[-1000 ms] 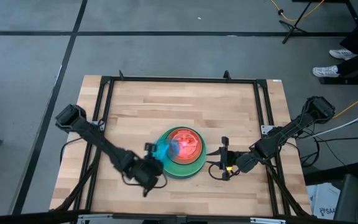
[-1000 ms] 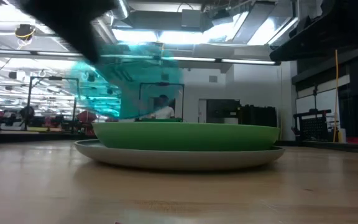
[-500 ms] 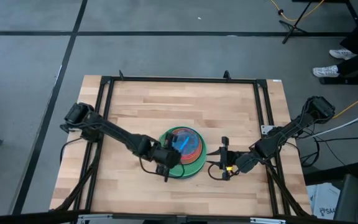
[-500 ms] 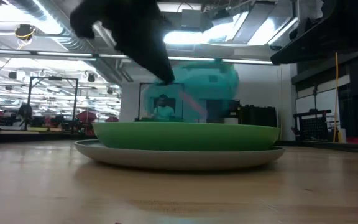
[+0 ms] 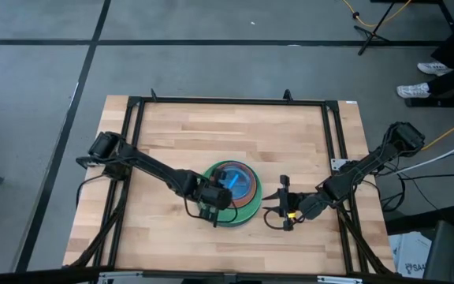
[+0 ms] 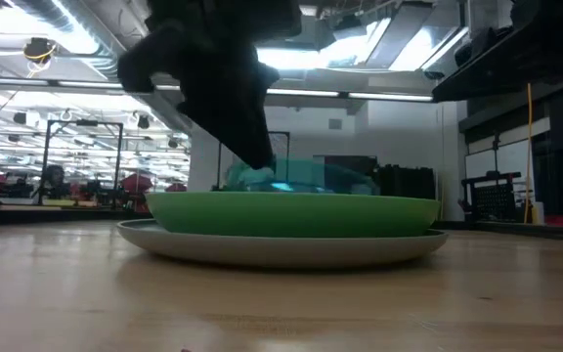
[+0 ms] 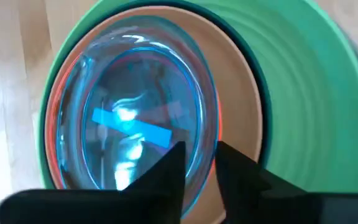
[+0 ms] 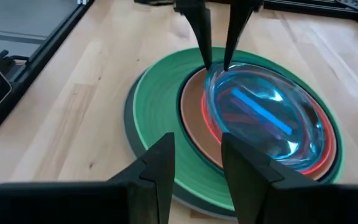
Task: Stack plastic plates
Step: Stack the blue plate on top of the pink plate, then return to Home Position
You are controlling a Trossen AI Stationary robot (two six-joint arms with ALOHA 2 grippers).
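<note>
A stack of plastic plates (image 5: 235, 207) stands on the wooden table, slightly to the right of its middle: grey (image 6: 281, 249) at the bottom, then light green (image 8: 157, 112), a dark teal rim (image 7: 260, 93), brown (image 8: 194, 106) and an orange-red rim (image 8: 207, 118). The translucent cyan plate (image 8: 266, 115) lies on top, nearly flat. My left gripper (image 7: 199, 155) is over the stack's left side, opening to let go of the cyan plate. My right gripper (image 5: 282, 203) waits open, low, just right of the stack. My left gripper has its fingers parted around the cyan plate's rim (image 7: 202, 134) on its left side, one finger (image 8: 205, 50) inside the plate and the other (image 8: 232, 43) outside. The fingers slant down from above and from the table's left. The plate rests in the stack, almost level.
Black frame rails (image 5: 132, 134) run along the table's left, far and right edges. Bare wood (image 5: 235, 130) lies on all sides of the stack. Off the table's far right corner, a person's shoes (image 5: 414, 90) stand on the floor.
My left gripper has carried the cyan plate from the stack's near left edge toward the right, over the stack, and down. The plate was held steeply tilted above the stack; now it lies almost flat on top.
</note>
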